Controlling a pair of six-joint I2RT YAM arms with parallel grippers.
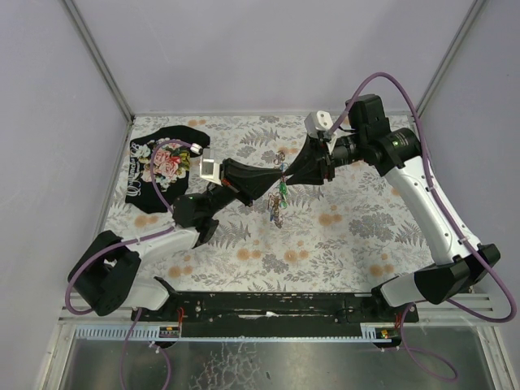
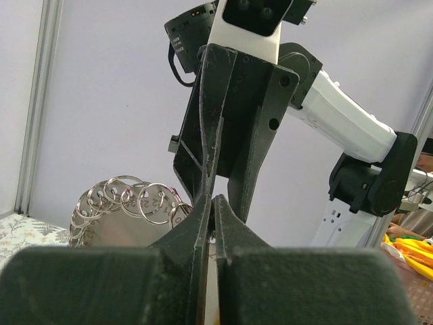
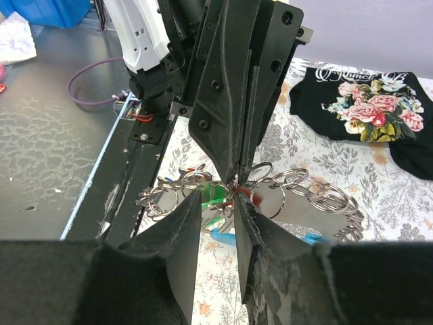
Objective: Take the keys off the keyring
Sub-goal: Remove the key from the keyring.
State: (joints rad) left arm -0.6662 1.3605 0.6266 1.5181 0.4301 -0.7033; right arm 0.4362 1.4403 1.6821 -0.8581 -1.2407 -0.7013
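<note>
From overhead I see both arms meeting nose to nose over the middle of the table (image 1: 366,236). The left gripper (image 1: 275,184) and right gripper (image 1: 289,172) are almost touching at their tips, and the keys (image 1: 278,205) hang as a small, bright cluster just below that meeting point. The overhead view is too coarse to show the grip.

My left wrist camera shows the left fingers (image 2: 196,223) pressed together down to a thin slit. What sits in the slit is hidden from me. To their left it picks up a fan of silvery loops, the keyring (image 2: 128,198).

The right wrist camera gives more. The right fingers (image 3: 186,230) stand slightly apart, a wire loop of the keyring right at their tips, with red and green key heads beside it. More loops and a grey fob (image 3: 298,213) spread out to the right.

The black cloth (image 1: 158,166) with pink roses carries white script that I cannot read in any view.

The table cover has a grey leaf print with orange blooms. The walls are pale lilac with aluminium posts. A purple cable (image 3: 95,74) and a blue bin (image 3: 51,10) show beyond the table edge.
</note>
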